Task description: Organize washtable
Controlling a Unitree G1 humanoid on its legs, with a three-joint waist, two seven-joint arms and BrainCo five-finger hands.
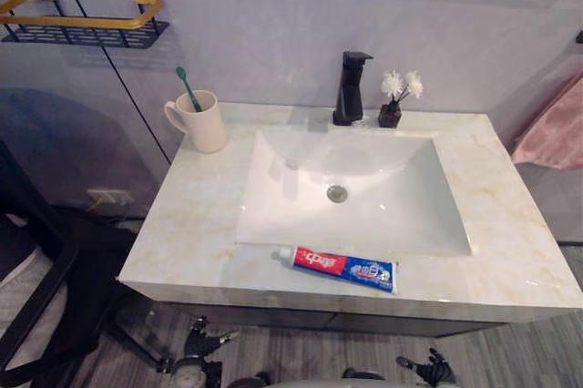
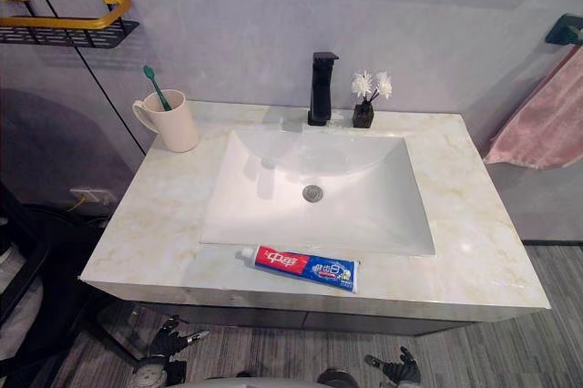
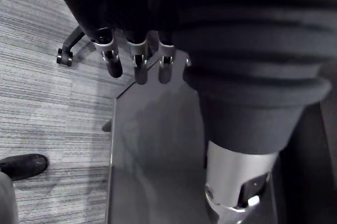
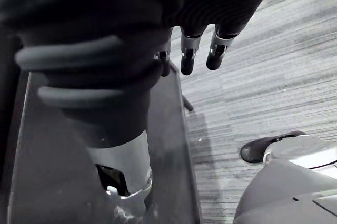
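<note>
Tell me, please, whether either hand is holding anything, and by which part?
Nothing is held: the left hand and right hand hang open, and the toothpaste lies untouched on the counter.

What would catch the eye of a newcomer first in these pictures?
The red and blue toothpaste tube lies on the marble counter just in front of the white sink. Next, the cream mug with a green toothbrush at the back left corner.

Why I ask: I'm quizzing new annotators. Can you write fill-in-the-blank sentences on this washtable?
The green toothbrush stands in the ____.
The toothpaste tube lies flat in ____ of the sink.
The faucet is ____ in colour.
Missing: mug; front; black.
</note>
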